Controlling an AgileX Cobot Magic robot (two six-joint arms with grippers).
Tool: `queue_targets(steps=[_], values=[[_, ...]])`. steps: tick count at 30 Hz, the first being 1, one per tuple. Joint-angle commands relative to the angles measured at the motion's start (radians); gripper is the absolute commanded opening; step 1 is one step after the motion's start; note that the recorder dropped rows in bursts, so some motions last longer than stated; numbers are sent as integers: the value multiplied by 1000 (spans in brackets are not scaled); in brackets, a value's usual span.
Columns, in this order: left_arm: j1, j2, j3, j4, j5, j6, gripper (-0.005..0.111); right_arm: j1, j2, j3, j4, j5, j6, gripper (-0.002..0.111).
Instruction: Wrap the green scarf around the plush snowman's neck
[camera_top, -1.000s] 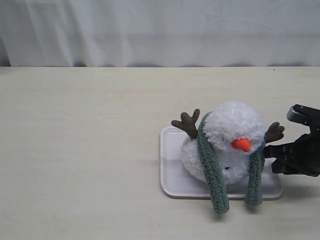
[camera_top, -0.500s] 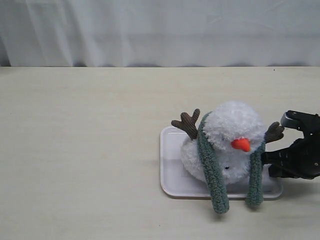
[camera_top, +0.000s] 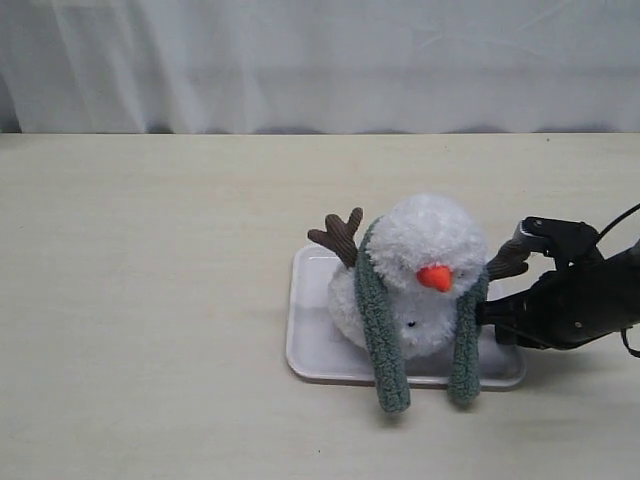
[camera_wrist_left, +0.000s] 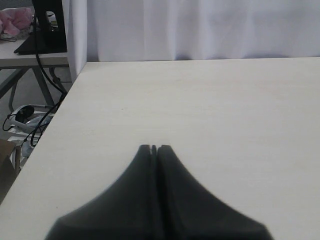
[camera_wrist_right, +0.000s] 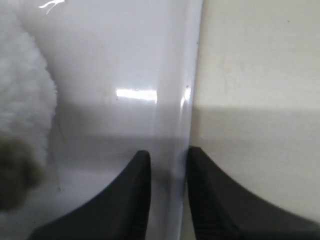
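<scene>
Although the green scarf (camera_top: 381, 325) was already looped behind the plush snowman (camera_top: 428, 238), both its ends hung loose at the near side, side by side. Their tips spilled over the near rim of the white tray (camera_top: 308, 345) toward the table (camera_top: 150, 300). Each strand's long axis ran from the head down toward the near edge, and neither crossed the other. To the right of these ends, the right gripper (camera_wrist_right: 168, 159) sat low at the tray's right edge. Its fingers were drawn close, with only a narrow gap between them. The tray's rim ran into that gap, so it appeared pinched there, one finger over the tray and the other over the table. The right-hand scarf end hung just to the left of those fingers, nearly touching them in the exterior view. This made the right arm by far the nearer one for the wrap, which would probably mean letting go of the rim and carrying that end leftward across the front. Farther back, the snowman sat on the tray with its head tipped forward. The snowman's neck was hidden under the head and scarf, so how snugly the fabric sat there could not be told. The left gripper (camera_wrist_left: 154, 148) was out of the exterior view. Its own camera showed it with fingers pressed together, holding nothing, over bare table well apart from the toy.
</scene>
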Motion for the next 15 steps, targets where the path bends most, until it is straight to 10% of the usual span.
queue_targets(steps=[1, 15], values=[[-5, -2, 4, -8, -18, -2, 0, 31, 20, 8, 25, -31, -8, 27], [-5, -2, 4, -8, -18, -2, 0, 34, -76, 8, 3, 21, -30, 27]])
